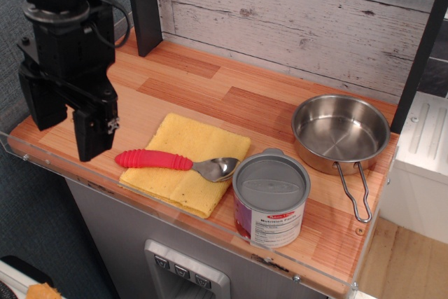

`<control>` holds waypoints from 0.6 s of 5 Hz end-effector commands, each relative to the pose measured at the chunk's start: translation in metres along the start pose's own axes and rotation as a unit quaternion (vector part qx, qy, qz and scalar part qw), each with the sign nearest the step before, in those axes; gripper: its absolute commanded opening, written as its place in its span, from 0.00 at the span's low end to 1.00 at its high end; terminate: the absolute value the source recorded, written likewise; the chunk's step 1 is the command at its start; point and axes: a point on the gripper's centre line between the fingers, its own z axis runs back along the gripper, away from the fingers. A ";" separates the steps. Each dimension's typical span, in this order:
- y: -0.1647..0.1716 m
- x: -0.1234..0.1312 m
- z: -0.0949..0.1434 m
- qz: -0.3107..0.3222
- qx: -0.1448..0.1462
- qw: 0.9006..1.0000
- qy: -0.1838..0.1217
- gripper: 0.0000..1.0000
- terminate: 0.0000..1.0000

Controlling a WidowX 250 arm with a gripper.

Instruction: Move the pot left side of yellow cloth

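Observation:
The pot (341,133) is a shiny shallow steel pot at the right end of the wooden counter, with its wire handle (355,192) pointing toward the front edge. The yellow cloth (183,146) lies flat near the front middle. My gripper (66,120) hangs over the left end of the counter, left of the cloth and far from the pot. It is open and empty, with its black fingers (94,133) pointing down.
A red-handled metal spoon (155,160) lies across the cloth. A grey-lidded labelled tin can (270,199) stands at the front between the cloth and the pot. A dark post (143,6) stands at the back left. A clear rail (210,223) runs along the front edge.

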 end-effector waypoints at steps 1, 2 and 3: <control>0.001 0.034 0.026 0.097 0.019 0.993 -0.061 1.00 0.00; -0.007 0.064 0.033 0.100 -0.004 0.991 -0.089 1.00 0.00; -0.024 0.099 0.030 0.117 -0.008 0.985 -0.123 1.00 0.00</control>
